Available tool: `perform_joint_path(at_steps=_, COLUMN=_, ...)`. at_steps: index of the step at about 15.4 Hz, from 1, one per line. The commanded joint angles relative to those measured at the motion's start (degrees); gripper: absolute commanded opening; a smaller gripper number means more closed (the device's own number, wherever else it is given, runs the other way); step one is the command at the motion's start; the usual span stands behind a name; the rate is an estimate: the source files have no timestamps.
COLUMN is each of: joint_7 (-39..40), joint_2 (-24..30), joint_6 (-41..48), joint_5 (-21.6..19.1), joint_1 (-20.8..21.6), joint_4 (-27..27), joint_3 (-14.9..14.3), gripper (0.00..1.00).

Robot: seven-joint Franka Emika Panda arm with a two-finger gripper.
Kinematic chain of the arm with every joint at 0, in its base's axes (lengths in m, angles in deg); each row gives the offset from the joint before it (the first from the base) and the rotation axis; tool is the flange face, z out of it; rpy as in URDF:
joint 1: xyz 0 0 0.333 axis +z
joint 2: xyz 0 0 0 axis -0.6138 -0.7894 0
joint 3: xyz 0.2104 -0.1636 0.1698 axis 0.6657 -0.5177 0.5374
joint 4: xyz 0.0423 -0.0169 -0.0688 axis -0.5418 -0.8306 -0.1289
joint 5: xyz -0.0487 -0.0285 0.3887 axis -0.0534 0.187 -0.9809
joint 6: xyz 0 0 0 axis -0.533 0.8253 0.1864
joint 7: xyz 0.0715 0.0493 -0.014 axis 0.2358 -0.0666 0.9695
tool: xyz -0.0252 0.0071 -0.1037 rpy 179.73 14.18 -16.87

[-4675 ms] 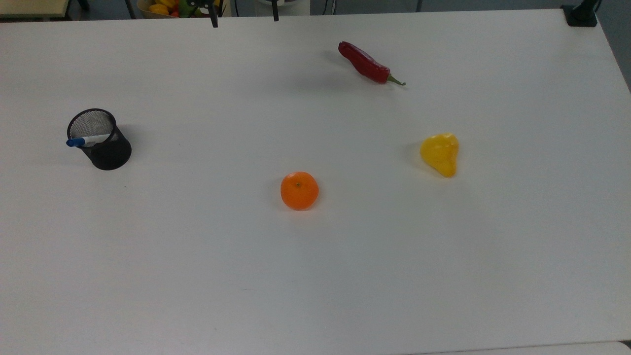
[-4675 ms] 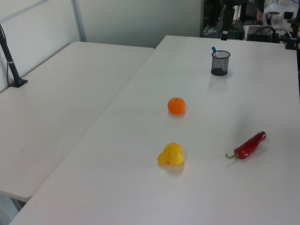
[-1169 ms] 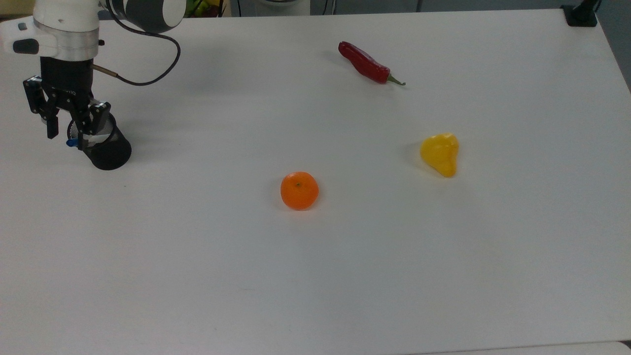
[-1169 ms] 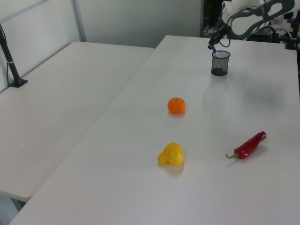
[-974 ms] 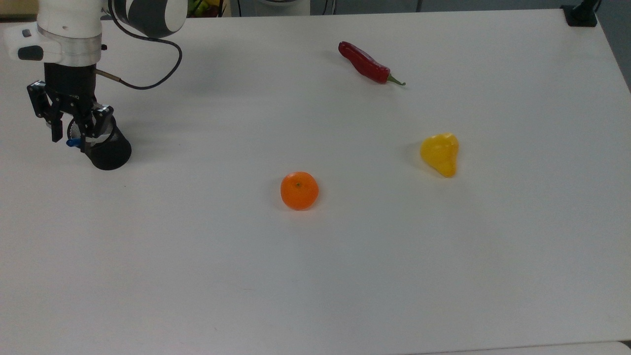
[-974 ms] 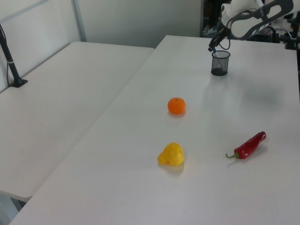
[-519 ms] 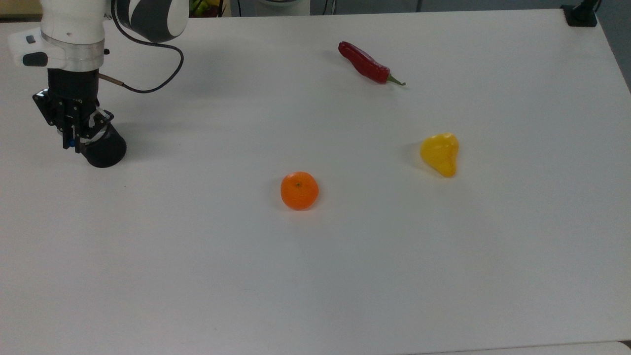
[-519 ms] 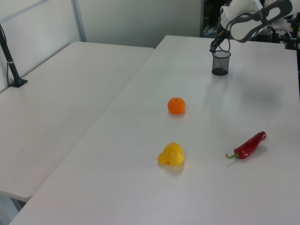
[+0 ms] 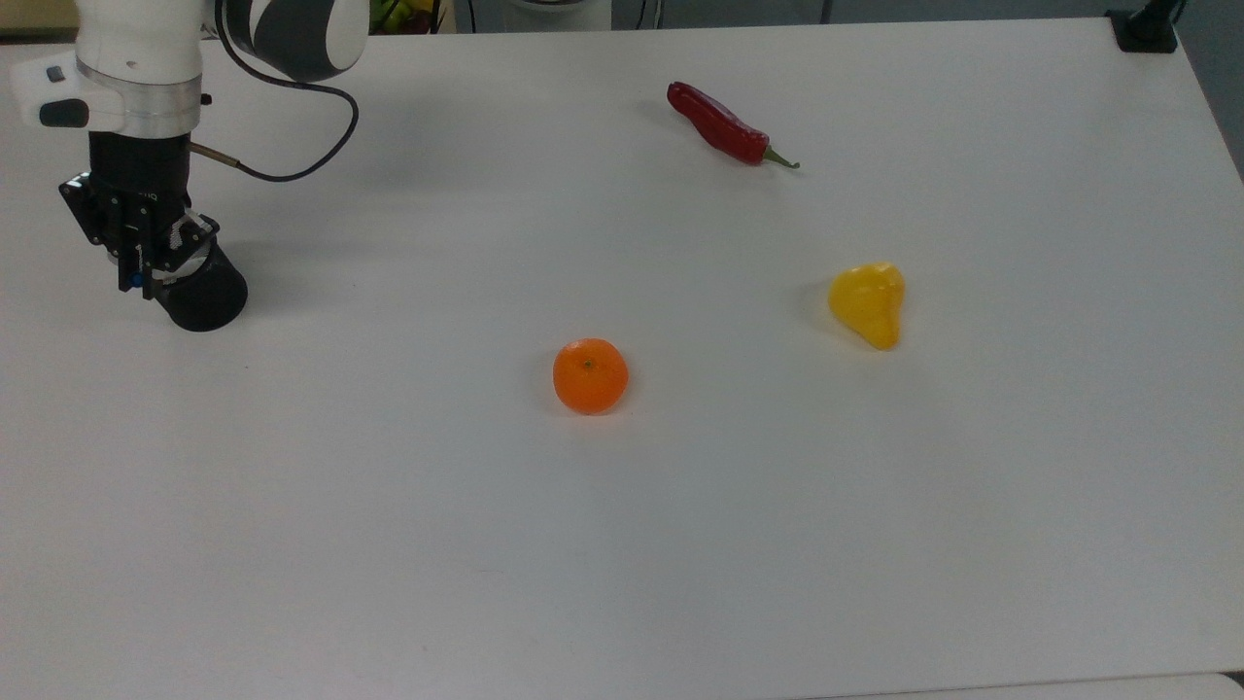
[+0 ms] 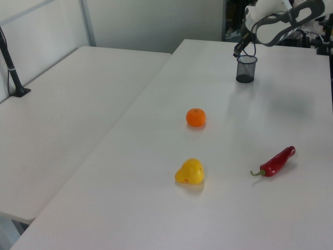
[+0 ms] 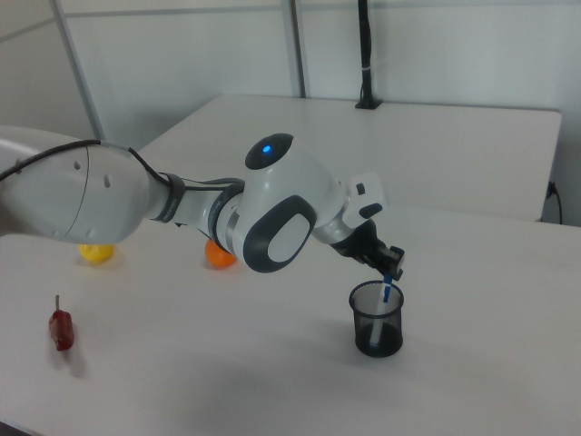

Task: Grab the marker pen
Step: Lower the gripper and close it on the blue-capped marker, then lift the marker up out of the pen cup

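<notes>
At the top view's far left, black two-finger gripper (image 9: 139, 277) closed around the blue cap of the slim white marker pen (image 11: 388, 292), pen standing almost upright inside the black mesh cup (image 9: 202, 295). Further right, round orange fruit (image 9: 590, 375) near the centre of the white table (image 9: 680, 535). Then long red chili (image 9: 724, 125) toward the far edge, and yellow pear-shaped fruit (image 9: 868, 303) well apart, rightmost

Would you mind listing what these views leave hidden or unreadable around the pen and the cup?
- Marker pen: in the right view its lower barrel sits behind the mesh cup.
- Pen in the top view: mostly covered by the gripper.
- Left view: the gripper is too small to show its hold.
</notes>
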Motion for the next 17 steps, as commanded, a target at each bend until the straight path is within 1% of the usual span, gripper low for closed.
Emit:
perform_joint_path(at_steps=1, joint_7=-0.95, joint_2=4.3, joint_6=-0.69, joint_5=1.09, joint_1=-0.78, joint_4=-1.18, joint_3=-0.39, gripper=0.01)
perform_joint_path(at_steps=6, joint_7=-1.56, joint_2=9.23, joint_6=-0.43, joint_5=0.66, joint_1=-2.1, joint_4=-0.83, joint_3=-0.39, gripper=0.01)
perform_joint_path(at_steps=11, joint_7=-1.65, joint_2=13.89, joint_6=-0.34, joint_5=-0.14, joint_1=-1.93, joint_4=-0.74, joint_3=-0.39, gripper=0.01)
perform_joint_path(at_steps=12, joint_7=-1.65, joint_2=14.76, joint_6=0.18, joint_5=-0.4, joint_1=-1.58, joint_4=-0.74, joint_3=-0.39, gripper=0.01)
perform_joint_path(at_steps=14, joint_7=-1.56, joint_2=16.35, joint_6=4.12, joint_5=-0.84, joint_1=-0.35, joint_4=-0.3, joint_3=-0.39, gripper=0.01)
perform_joint_path(at_steps=17, joint_7=-1.65, joint_2=18.63, joint_6=10.54, joint_5=-1.54, joint_1=2.63, joint_4=0.05, joint_3=-0.13, gripper=0.01)
